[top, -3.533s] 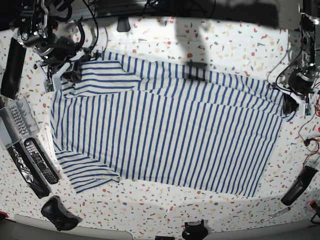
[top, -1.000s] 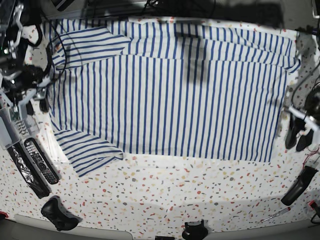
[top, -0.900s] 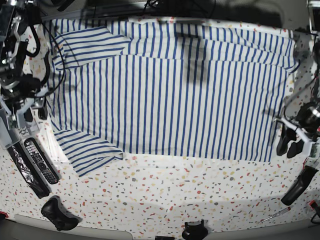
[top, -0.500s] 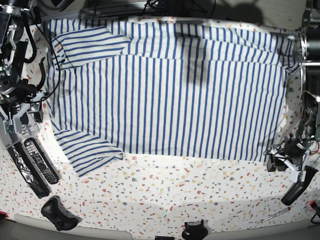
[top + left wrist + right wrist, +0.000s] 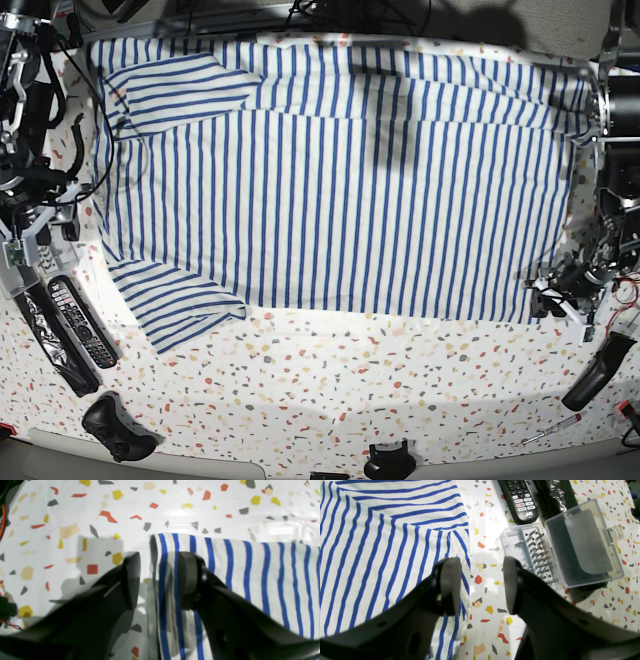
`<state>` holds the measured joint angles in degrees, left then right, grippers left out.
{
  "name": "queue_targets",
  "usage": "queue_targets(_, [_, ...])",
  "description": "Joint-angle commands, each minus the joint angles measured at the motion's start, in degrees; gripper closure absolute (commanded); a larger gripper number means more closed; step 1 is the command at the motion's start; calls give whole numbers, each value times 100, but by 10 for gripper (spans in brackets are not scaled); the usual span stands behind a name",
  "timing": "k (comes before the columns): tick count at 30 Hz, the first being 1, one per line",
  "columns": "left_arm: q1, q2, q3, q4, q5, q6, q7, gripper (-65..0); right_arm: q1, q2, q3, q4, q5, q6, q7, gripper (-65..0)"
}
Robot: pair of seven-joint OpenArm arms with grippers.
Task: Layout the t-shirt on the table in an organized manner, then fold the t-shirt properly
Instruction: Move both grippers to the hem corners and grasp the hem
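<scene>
Currently the t-shirt [image 5: 330,170] lies spread flat across the far half of the table [image 5: 330,390]. At its left edge, the right gripper [image 5: 477,585] hovers, jaws apart, empty, between shirt and clear bit case [image 5: 565,547]. At its near right corner, the left gripper [image 5: 156,580] straddles the hem, jaws apart, not yet pinching. Judgement: thin, limp, light cloth; likely slides and wrinkles. Pinch hem corners, lift low.
</scene>
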<state>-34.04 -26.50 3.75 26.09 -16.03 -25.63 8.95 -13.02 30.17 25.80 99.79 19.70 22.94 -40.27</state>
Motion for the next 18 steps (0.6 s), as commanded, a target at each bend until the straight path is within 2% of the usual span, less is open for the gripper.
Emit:
queue_targets(1, [-184, -61, -26, 31, -46, -11, -129, -222, 66, 125, 42, 96, 44, 11, 96, -269])
queue_targets(9, [-181, 186, -26, -251, -48, -50, -133, -222, 66, 125, 42, 96, 44, 11, 46, -269])
queue_targets(12, [-186, 188, -26, -249, -48, -518, -133, -215, 66, 125, 42, 96, 44, 11, 39, -269])
queue_targets(16, [-179, 188, -26, -249, -46, -595, -46, -108, 68, 125, 42, 96, 44, 11, 59, -269])
queue_targets(18, [-184, 186, -26, -249, -46, -590, -46, -23, 68, 125, 42, 96, 44, 9, 186, -269])
